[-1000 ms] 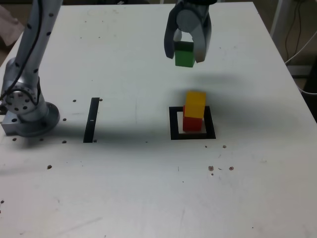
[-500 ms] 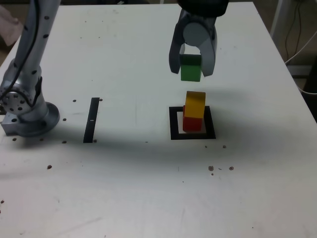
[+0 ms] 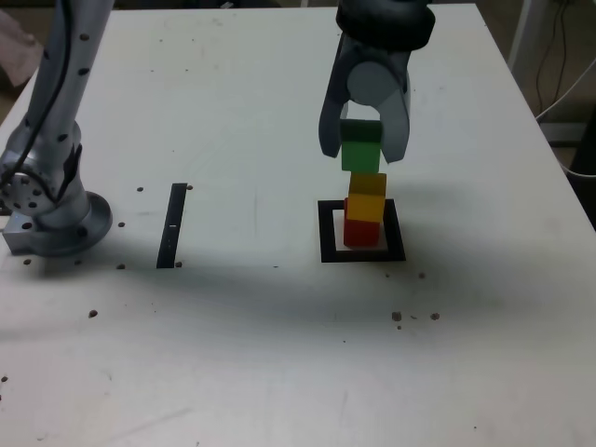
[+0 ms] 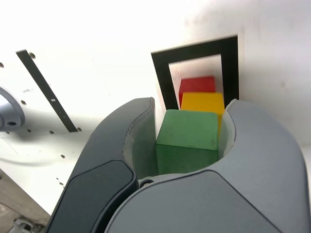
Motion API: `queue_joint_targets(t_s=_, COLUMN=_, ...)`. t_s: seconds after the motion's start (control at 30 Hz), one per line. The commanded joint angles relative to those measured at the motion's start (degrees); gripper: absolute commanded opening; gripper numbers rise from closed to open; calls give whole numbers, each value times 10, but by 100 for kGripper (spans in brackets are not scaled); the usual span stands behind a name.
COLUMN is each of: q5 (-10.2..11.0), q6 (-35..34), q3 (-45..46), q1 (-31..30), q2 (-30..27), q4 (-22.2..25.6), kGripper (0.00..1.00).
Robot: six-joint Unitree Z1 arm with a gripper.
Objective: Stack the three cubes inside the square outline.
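Placing the last cube

Clamping the green cube (image 3: 361, 147) between its jaws, my gripper (image 3: 364, 149) hangs just above the yellow cube (image 3: 366, 195), which sits on the red cube (image 3: 360, 231) inside the outline (image 3: 326, 233) on the white surface (image 3: 233, 354). To do this well, I judge I should square the green faces with the yellow top, centre over it, sink slowly until the faces meet, and only then let go, since the yellow one already sits a touch askew on the red. All three cubes are matte, solid-coloured and equal in size. The wrist view shows green over yellow over red, framed by the black square with its pale centre.
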Motion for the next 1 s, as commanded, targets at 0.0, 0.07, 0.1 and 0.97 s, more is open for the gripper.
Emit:
queue_joint_targets(t_s=0.0, q5=-3, q6=-7, q3=1, q1=-5, q2=4, q4=2, kGripper=36)
queue_joint_targets(t_s=0.07, q5=-6, q6=-10, q3=2, q1=-8, q2=5, q4=0, kGripper=36)
queue_joint_targets(t_s=0.1, q5=-7, q6=-11, q3=2, q1=-10, q2=6, q4=-1, kGripper=36)
queue_joint_targets(t_s=0.97, q5=-22, q6=-6, q3=17, q1=-13, q2=22, q4=-23, kGripper=99)
